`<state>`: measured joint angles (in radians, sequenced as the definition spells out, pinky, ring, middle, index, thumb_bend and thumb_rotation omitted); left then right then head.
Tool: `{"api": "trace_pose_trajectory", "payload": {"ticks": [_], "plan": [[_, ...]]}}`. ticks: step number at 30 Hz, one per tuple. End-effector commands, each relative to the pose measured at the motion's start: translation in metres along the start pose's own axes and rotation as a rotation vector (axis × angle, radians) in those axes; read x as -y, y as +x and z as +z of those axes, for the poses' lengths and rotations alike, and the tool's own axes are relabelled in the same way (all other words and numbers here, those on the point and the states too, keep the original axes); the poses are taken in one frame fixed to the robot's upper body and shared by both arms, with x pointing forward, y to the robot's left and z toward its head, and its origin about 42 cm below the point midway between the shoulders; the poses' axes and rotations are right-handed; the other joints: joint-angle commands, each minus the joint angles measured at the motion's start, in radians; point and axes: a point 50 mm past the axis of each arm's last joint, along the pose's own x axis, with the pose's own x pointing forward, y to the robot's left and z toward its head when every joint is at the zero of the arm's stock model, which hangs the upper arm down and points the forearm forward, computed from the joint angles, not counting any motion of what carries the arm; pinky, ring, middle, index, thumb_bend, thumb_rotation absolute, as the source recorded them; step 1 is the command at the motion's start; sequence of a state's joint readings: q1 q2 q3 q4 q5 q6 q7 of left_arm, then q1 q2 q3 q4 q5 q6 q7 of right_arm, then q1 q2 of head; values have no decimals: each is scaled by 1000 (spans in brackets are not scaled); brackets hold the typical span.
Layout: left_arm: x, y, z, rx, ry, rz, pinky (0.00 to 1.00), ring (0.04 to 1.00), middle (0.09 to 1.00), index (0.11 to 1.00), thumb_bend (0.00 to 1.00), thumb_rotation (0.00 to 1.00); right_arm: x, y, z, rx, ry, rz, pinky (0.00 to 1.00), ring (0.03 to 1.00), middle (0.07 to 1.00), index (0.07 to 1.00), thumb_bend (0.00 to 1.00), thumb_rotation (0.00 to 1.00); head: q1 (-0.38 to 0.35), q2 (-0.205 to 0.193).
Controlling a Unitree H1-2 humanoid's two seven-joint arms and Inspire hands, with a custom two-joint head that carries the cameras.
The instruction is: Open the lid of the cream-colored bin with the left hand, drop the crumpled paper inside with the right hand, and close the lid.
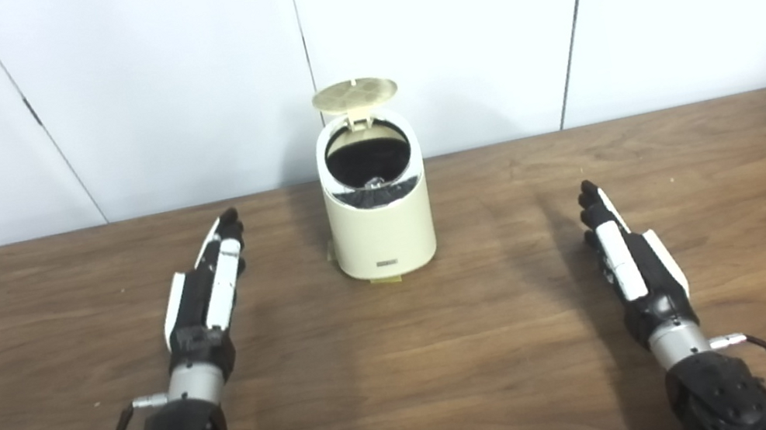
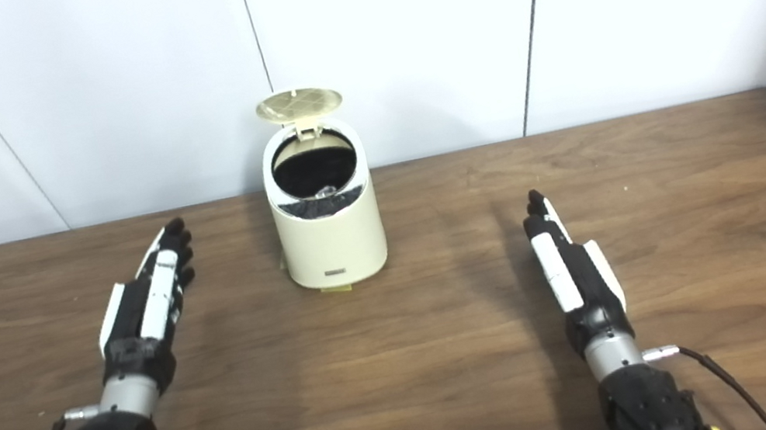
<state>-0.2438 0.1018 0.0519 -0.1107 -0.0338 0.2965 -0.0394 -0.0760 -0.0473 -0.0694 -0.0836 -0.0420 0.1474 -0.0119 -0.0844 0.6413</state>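
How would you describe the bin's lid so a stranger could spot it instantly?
Start at the wooden table, then find the cream-colored bin near its far edge, between both hands. The lid is the round cream disc standing raised behind the bin's dark opening.

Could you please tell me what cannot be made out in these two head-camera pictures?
- Inside the cream-colored bin: dark in both views; a small pale glint shows, too small to say it is the crumpled paper.
- The small label low on the bin's front: too small to read.
- Palm sides of the left robot hand and right robot hand: turned away, though the fingers lie extended, holding nothing.
- Both forearms: cut off by the bottom edge.
- The open lid: only its underside shows.
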Motion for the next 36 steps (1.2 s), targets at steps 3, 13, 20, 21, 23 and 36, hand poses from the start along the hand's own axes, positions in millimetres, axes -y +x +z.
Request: {"api": "trace_pose_trajectory", "payload": {"ticks": [3, 13, 20, 21, 23, 36], "plan": [[2, 26, 39, 120, 43, -20, 977, 966, 961, 994, 453, 858, 1, 6, 10, 81, 13, -13, 1000, 1000, 1000, 1000, 742, 1000, 29, -11], [16, 71, 87, 225, 96, -54, 994, 980, 973, 1000, 503, 879, 3, 5, 0, 74, -2, 4, 1000, 998, 998, 1000, 697, 1000, 103, -56], [29, 100, 123, 273, 142, -89, 1000, 984, 963, 988, 501, 835, -4, 5, -4, 55, 16, 7, 1000, 997, 995, 1000, 672, 1000, 95, -74], [32, 105, 129, 280, 155, -98, 1000, 985, 963, 988, 499, 834, -5, 5, -4, 55, 25, 8, 1000, 996, 994, 1000, 674, 1000, 91, -76], [35, 111, 135, 282, 172, -112, 1000, 986, 973, 992, 520, 859, -7, 6, -4, 51, 43, 10, 1000, 1000, 996, 1000, 655, 1000, 88, -80], [57, 146, 172, 351, 395, -143, 947, 956, 933, 901, 486, 987, -7, 10, -6, 30, 4, 18, 990, 992, 995, 1000, 657, 1000, 94, -92]]}}
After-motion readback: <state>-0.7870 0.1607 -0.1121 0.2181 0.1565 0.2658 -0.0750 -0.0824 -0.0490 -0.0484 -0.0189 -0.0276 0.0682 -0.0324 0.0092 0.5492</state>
